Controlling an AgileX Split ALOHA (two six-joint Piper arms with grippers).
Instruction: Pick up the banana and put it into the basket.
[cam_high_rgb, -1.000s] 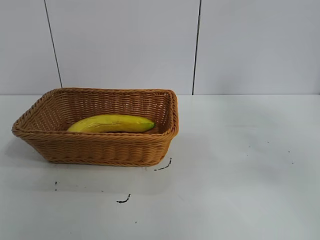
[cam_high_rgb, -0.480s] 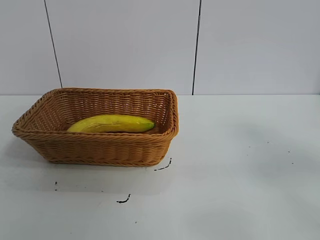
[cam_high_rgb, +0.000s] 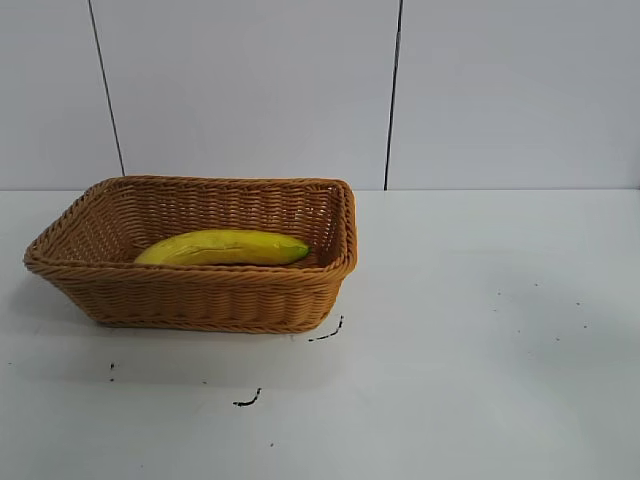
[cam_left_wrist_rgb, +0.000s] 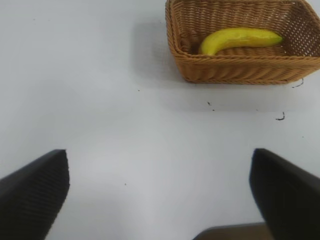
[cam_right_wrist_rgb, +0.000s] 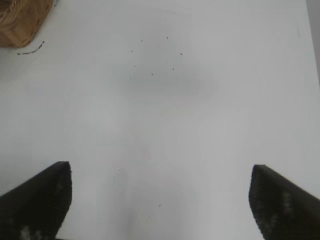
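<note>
The yellow banana (cam_high_rgb: 222, 247) lies lengthwise inside the tan wicker basket (cam_high_rgb: 200, 298) at the table's left. Both also show in the left wrist view, the banana (cam_left_wrist_rgb: 240, 39) inside the basket (cam_left_wrist_rgb: 235, 70). My left gripper (cam_left_wrist_rgb: 160, 165) is open and empty, well away from the basket over bare table. My right gripper (cam_right_wrist_rgb: 160, 172) is open and empty over bare table, with only a corner of the basket (cam_right_wrist_rgb: 20, 22) in its view. Neither gripper shows in the exterior view.
The white table (cam_high_rgb: 480, 330) carries small dark marks near the basket's front (cam_high_rgb: 247, 400) and at its corner (cam_high_rgb: 327, 331). A white panelled wall (cam_high_rgb: 250, 90) stands behind.
</note>
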